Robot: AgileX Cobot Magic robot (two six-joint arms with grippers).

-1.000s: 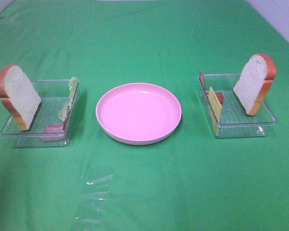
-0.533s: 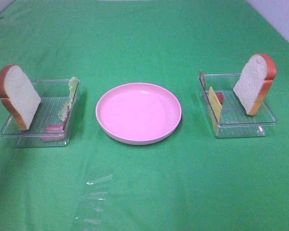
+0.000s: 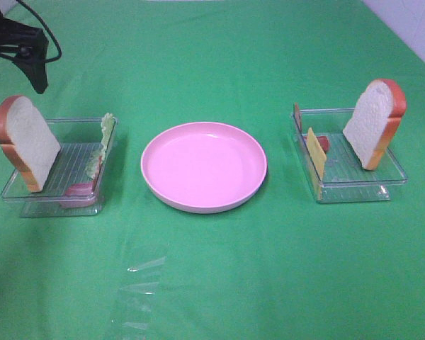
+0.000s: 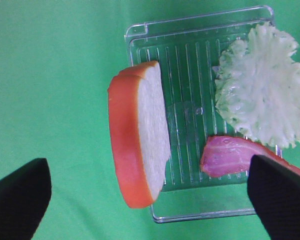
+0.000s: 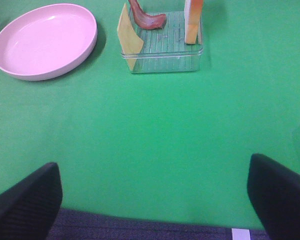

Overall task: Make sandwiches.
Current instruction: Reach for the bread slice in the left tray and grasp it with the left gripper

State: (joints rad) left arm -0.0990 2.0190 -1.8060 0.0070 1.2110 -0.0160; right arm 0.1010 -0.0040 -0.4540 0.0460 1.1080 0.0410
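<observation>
two clear trays: left tray, right tray. two bread slices: left slice, right slice. one pink plate, one lettuce leaf, one cheese slice. two meat strips: pink strip, red-brown strip.

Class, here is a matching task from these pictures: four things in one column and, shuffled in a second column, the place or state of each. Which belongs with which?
Column one:
1. lettuce leaf
2. yellow cheese slice
3. pink plate
4. left end effector

Column two:
A. in the right tray
B. open, holding nothing
C. between the trays, nothing on it
D. in the left tray

Right pairs: 1-D, 2-A, 3-C, 4-B.
</observation>
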